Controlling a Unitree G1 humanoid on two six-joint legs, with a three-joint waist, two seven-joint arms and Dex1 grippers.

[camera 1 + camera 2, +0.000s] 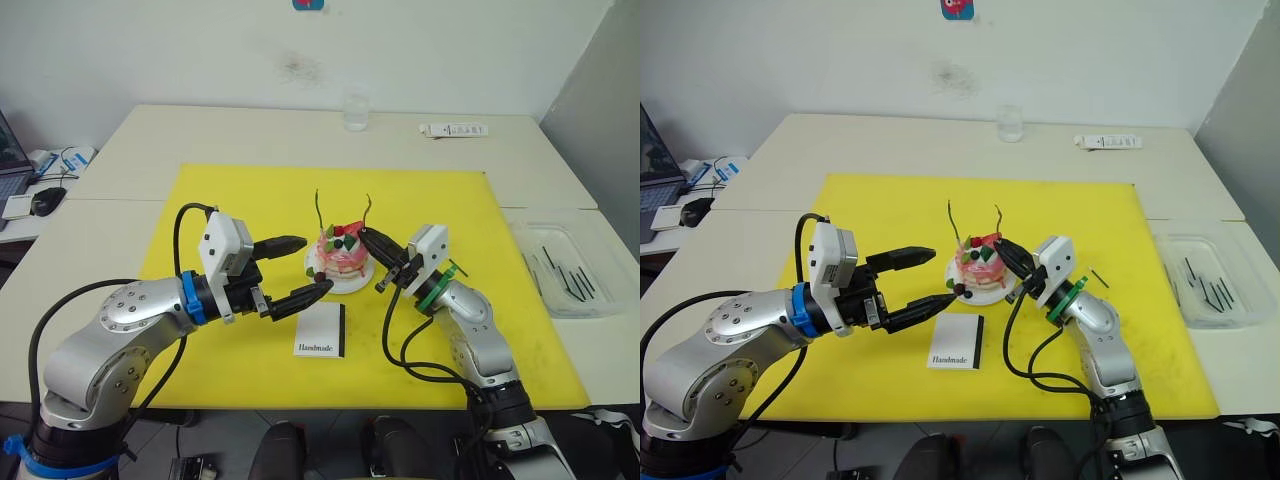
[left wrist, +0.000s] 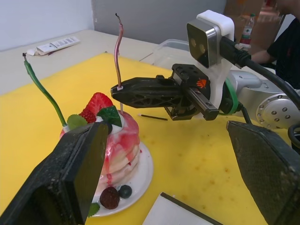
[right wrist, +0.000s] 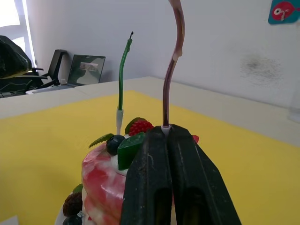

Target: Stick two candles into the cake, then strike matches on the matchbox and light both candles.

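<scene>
Our right end effector (image 1: 372,238) seems clamped on the thin, bendy pinkish candle (image 2: 118,51) at its white pick, the stiffest hold.

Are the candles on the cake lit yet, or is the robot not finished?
Not finished. The green candle already stands in the cake. The right gripper is shut on the pink candle, setting it in. No flame shows. The left gripper is open, and the matchbox lies untouched. Striking and lighting remain.

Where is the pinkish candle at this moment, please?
The pinkish candle stands upright over the cake, on its right side, its base pinched in the right tool.
</scene>
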